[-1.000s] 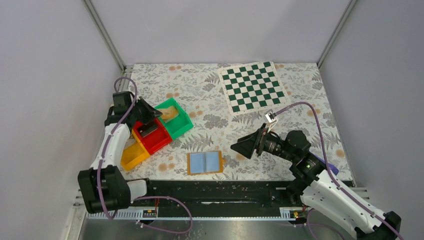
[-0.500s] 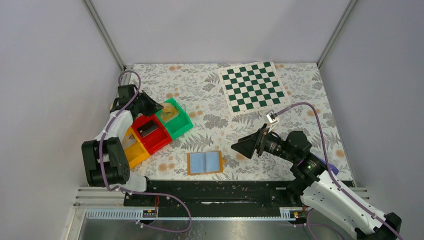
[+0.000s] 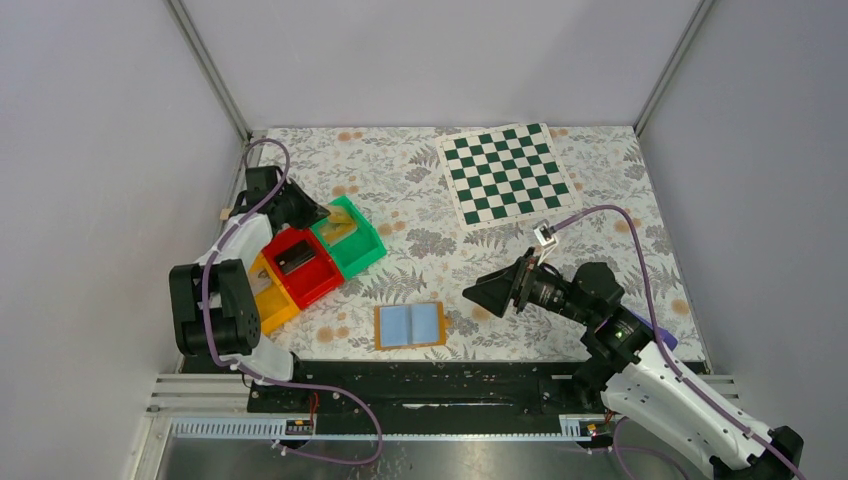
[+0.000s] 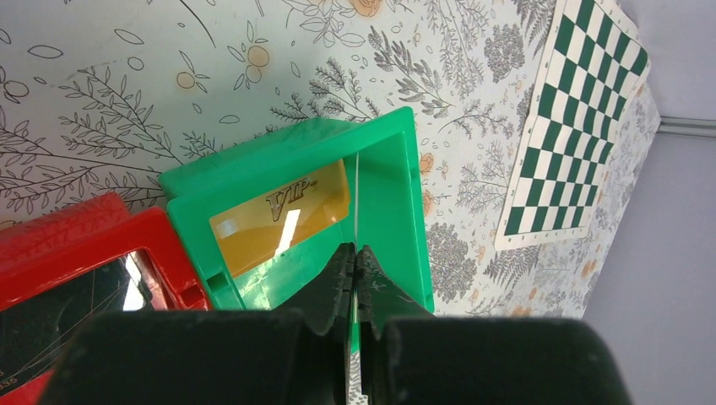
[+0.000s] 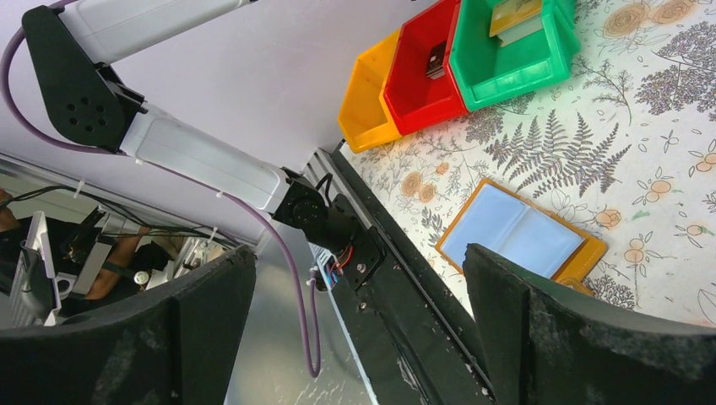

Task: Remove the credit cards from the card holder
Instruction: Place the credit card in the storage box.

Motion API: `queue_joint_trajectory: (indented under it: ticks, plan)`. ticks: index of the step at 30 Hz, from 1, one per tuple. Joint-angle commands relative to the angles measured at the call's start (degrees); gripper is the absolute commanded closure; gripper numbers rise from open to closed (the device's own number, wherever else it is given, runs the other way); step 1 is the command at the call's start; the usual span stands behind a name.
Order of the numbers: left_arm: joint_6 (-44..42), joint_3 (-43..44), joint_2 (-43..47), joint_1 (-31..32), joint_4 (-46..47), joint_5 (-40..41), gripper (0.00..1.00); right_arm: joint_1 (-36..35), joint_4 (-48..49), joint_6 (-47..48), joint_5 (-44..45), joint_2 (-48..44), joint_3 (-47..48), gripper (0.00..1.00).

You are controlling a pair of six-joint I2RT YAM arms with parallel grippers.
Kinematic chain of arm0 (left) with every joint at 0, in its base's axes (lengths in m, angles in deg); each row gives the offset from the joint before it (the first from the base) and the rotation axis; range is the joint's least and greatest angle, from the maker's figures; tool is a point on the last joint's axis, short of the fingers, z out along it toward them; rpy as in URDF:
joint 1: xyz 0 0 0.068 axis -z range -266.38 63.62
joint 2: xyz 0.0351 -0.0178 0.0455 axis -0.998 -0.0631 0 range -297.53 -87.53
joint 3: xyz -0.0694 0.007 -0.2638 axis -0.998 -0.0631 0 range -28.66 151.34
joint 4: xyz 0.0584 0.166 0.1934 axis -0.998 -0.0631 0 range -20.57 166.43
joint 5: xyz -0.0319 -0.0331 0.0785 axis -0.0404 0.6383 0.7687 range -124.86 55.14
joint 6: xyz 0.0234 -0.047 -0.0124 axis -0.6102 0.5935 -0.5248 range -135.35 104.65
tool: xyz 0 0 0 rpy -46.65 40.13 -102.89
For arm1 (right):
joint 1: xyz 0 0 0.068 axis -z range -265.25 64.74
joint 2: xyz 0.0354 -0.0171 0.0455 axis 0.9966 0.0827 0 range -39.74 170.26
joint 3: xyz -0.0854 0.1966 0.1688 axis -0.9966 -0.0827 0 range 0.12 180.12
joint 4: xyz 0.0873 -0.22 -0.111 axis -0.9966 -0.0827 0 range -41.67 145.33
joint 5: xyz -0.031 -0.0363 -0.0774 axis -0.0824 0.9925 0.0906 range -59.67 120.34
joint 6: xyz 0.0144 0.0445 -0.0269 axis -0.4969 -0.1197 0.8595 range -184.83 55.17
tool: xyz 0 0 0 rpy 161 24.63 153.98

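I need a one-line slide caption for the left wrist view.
Shut left claw by the green bin with a gold card inside; red bin beside it, chessboard beyond.

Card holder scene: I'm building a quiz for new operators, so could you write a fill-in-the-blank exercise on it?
1. The card holder lies ___, its blue inside facing up.
2. The bin that holds the gold card marked VIP is coloured ___.
3. The left pincer, above that bin, is ___.
4. The right pincer is ___ and holds nothing.

Missing words: open; green; shut; open.
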Motion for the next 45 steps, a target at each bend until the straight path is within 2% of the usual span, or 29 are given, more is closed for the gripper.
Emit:
queue_joint_trajectory:
  ticks: [1, 10, 21, 32, 39, 45]
  plan:
    - [0.1, 1.1, 0.2, 0.9, 2.9, 5.2, 1.0, 0.1, 0.8, -0.4, 1.0, -0.3, 1.1, 0.01]
    - [0.7, 0.3, -0.1, 3.2, 3.6, 11.1, 1.0, 0.2, -0.8, 0.8, 1.9, -1.6, 1.1, 0.0]
    - [1.2, 0.6, -2.0, 3.7, 2.7, 12.8, 1.0, 0.2, -1.9, 1.7, 3.3, -2.5, 1.3, 0.01]
    - [1.0, 2.1, -2.1, 4.2, -0.2, 15.5, 0.89, 0.2, -2.6, 2.0, 3.6, -3.5, 1.4, 0.01]
    - [-0.2, 5.7, -1.2, 4.3, -3.9, 16.0, 0.74, 0.1, -4.1, 2.6, 3.8, -3.4, 1.5, 0.0]
    - [-0.7, 7.0, 3.3, 4.3, -7.1, 18.9, 0.66, 0.1, -10.7, 4.0, 4.1, -0.7, 4.0, 0.01]
